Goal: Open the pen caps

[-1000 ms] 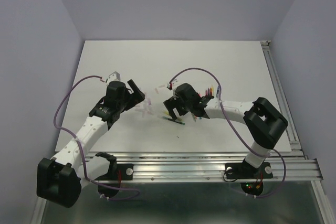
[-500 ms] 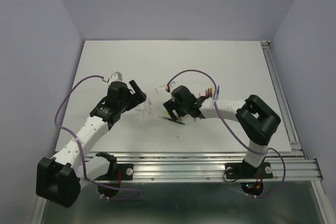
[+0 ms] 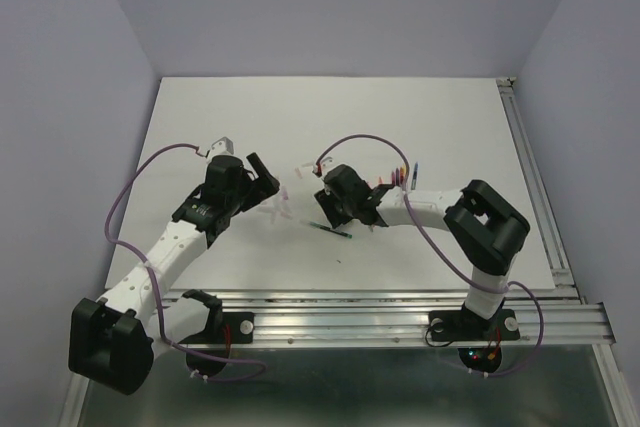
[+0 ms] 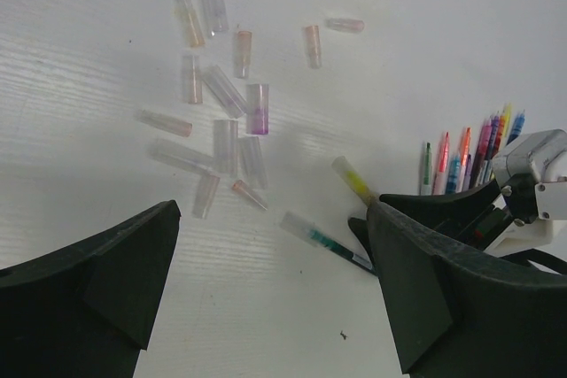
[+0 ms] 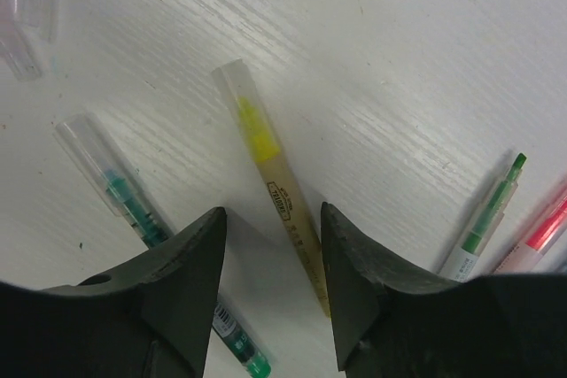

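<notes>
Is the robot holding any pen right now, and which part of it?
Nothing is held yet. The right pincer straddles the yellow pen mid-barrel; the left pincer is empty.

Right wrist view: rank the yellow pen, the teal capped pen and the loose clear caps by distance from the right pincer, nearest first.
1. Yellow pen, lying between the right pincer's fingers.
2. Teal pen, just beside them on the view's left.
3. Clear caps, far top-left corner.
</notes>
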Robot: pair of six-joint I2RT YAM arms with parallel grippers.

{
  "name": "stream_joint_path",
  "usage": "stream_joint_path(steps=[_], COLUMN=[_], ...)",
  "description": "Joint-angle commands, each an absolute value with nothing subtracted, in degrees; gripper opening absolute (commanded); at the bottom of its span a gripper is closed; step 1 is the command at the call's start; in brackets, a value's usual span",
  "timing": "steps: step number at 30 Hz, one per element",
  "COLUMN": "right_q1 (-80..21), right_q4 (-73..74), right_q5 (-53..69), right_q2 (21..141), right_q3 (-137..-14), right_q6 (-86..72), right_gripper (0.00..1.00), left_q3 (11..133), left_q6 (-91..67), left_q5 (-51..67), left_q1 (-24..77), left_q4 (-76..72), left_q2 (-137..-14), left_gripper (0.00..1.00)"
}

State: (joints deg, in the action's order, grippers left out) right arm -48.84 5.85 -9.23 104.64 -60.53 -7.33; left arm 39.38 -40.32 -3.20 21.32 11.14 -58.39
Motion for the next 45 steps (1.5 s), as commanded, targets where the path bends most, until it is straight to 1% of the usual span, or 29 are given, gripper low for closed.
stream_joint_path(steps=[1,4,5,7,10,11,13,14,19,21,23,26,30,31,32,35,38,41,43,45], right_q1=[-49.2,-49.2,-49.2,-49.2,-49.2,-49.3,-49.2,-49.3,-49.2,-49.0,-49.0,-49.0,-49.0,-49.0,-49.0,-49.1,-49.0,-49.0,-49.0,-49.0], right_q4=[4.8,2.9,2.6,2.6,1.8,1.4,0.8,0.4,-3.9,-5.1,-4.7,-4.8,-7.2,-9.8,-10.9,-12.5,-16.0,-17.4,-18.5,-18.7], right_q5=[-8.9,-8.4,-8.4,-9.6,-10.5,-11.1,-12.0,-12.2,-14.1,-14.7,-15.8,-13.8,-5.0,-3.4,-1.9,2.8,8.8,10.4,9.3,8.8], right_q2=[104.2,103.5,103.6,104.4,105.9,106.1,106.5,106.5,103.9,102.0,100.3,95.3,86.7,84.9,81.2,75.6,71.8,70.2,69.3,69.3], right_q3=[-57.9,-55.1,-54.7,-54.7,-54.8,-54.9,-55.2,-55.4,-55.7,-55.7,-56.5,-55.1,-48.8,-46.8,-43.8,-40.4,-38.6,-38.2,-38.0,-38.1], right_q6=[-9.8,-10.4,-10.2,-10.0,-8.2,-7.7,-6.2,-5.8,-2.5,-1.4,-0.7,-1.2,-7.1,-8.1,-9.1,-13.5,-17.0,-19.9,-21.8,-22.8], right_gripper=[0.47,0.38,0.31,0.31,0.26,0.21,0.17,0.11,0.05,0.01,0.01,0.01,0.01,0.01,0.01,0.01,0.01,0.01,0.01,0.01], left_q3=[40.3,40.4,40.3,40.4,40.8,40.8,40.8,40.8,40.6,39.9,39.5,37.5,34.8,34.5,34.3,34.9,35.6,36.0,36.3,36.4], left_q6=[-39.6,-39.6,-39.6,-39.5,-39.1,-39.1,-39.0,-38.9,-38.4,-38.7,-39.3,-41.1,-44.6,-45.9,-46.2,-46.9,-47.7,-48.4,-49.0,-49.6], left_q5=[-4.0,-4.1,-4.0,-3.7,-3.2,-3.3,-3.3,-2.8,-0.3,3.5,5.9,10.7,13.3,13.5,13.5,12.5,11.8,11.1,11.1,10.9], left_q1=[21.7,21.7,21.8,21.9,22.0,22.1,22.2,22.2,22.5,22.5,22.6,23.6,27.3,28.0,28.7,31.3,34.1,35.8,36.3,37.0], left_q4=[10.5,10.6,10.6,10.5,10.5,10.5,10.4,10.2,8.4,7.0,4.5,0.3,-8.7,-11.2,-12.0,-13.5,-15.6,-16.5,-17.3,-17.9], left_q2=[-58.4,-58.6,-58.7,-58.8,-58.9,-58.8,-59.1,-59.2,-59.2,-58.8,-58.3,-57.4,-55.5,-55.4,-55.3,-55.8,-56.8,-58.2,-59.1,-59.3], left_gripper=[0.99,0.99,0.99,0.99,0.99,0.99,0.99,0.99,0.99,0.99,0.99,0.99,0.99,0.99,0.99,0.99,0.99,0.99,0.97,0.92])
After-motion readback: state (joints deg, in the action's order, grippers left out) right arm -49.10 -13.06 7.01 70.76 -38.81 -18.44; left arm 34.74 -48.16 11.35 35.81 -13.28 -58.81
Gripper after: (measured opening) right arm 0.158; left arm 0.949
